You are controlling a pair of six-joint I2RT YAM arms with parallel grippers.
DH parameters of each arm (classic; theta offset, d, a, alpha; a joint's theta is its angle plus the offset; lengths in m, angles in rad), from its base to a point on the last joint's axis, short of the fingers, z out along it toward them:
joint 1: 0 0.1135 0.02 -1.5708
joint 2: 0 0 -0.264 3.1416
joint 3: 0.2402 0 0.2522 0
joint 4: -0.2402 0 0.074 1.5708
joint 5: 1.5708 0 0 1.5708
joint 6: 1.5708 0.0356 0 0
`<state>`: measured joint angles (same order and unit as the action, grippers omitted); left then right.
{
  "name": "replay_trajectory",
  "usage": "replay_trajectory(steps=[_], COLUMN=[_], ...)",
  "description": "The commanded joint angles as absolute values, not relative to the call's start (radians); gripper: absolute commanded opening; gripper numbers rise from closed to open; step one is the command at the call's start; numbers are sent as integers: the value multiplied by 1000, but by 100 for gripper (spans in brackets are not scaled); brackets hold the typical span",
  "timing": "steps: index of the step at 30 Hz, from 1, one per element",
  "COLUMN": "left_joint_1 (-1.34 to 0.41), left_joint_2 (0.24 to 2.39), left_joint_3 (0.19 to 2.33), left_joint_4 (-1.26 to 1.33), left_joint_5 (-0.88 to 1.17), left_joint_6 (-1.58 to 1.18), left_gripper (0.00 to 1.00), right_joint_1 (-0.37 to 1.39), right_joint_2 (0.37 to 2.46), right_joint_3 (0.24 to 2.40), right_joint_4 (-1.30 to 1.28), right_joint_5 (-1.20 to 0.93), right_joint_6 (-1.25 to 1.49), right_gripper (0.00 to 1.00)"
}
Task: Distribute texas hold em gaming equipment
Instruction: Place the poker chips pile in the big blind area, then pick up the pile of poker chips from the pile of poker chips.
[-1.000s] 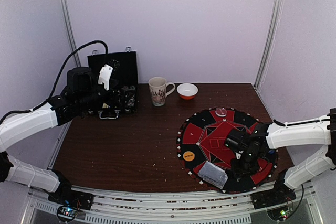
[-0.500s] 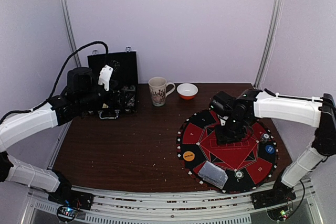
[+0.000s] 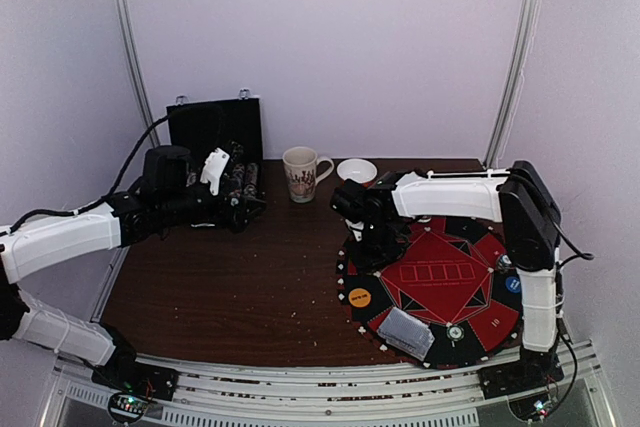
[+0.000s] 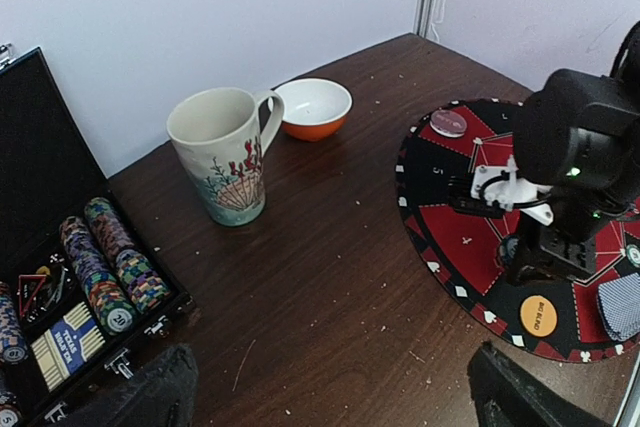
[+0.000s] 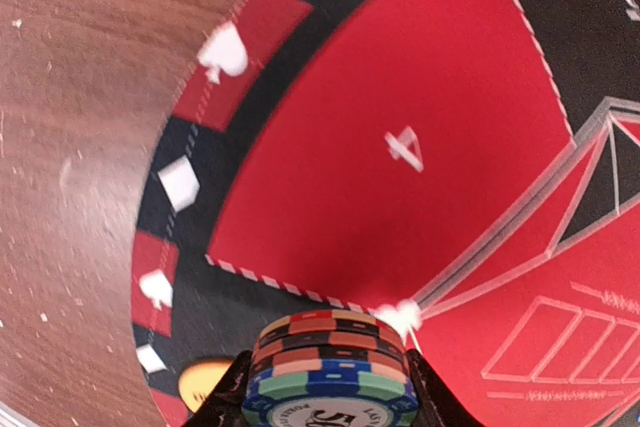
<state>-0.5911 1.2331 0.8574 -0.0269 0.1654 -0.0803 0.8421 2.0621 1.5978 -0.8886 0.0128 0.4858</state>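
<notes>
1. Right wrist view: your right hand (image 5: 330, 395) pinches a stack of poker chips (image 5: 330, 342) over the mat (image 5: 400, 197), near its red 4 segment.
2. Likely next: lower it and release there. Your left hand (image 4: 330, 397) hangs spread.

The top external camera is looking down from high above the near edge of the table (image 3: 250, 277) toward the far wall, taking in the whole tabletop. The left wrist camera is facing right from the far left, at middle range. The right wrist camera is pointing steeply down, very close. All three are sharing the left edge of the mat (image 3: 440, 297) and the orange button disc (image 3: 359, 298).
</notes>
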Motion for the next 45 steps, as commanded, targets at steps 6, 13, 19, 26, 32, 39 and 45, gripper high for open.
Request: replay_trajectory(steps=[6, 13, 19, 26, 32, 39, 45], left_joint_1=[-598, -597, -598, -597, -597, -598, -597], left_joint_2=[1233, 1221, 1220, 1216, 1208, 1204, 1194], left_joint_3=[851, 854, 861, 877, 877, 881, 876], left_joint_4=[20, 22, 19, 4, 0, -4, -5], left_joint_5=[206, 200, 201, 195, 181, 173, 162], left_joint_6=[-59, -38, -35, -26, -16, -2, 11], left_gripper=[98, 98, 98, 98, 98, 98, 98], right_joint_1=[846, 879, 882, 882, 863, 760, 520], right_joint_2=[2222, 2262, 2268, 2275, 2202, 2004, 1731], right_joint_3=[1762, 1795, 1805, 1873, 1923, 1874, 1544], right_joint_4=[-951, -989, -994, -1046, -1080, -1091, -1081], right_joint_5=[-20, -51, -47, -9, -5, 11, 131], right_joint_6=[437, 425, 426, 420, 412, 416, 428], right_gripper=[0, 0, 22, 70, 87, 100, 100])
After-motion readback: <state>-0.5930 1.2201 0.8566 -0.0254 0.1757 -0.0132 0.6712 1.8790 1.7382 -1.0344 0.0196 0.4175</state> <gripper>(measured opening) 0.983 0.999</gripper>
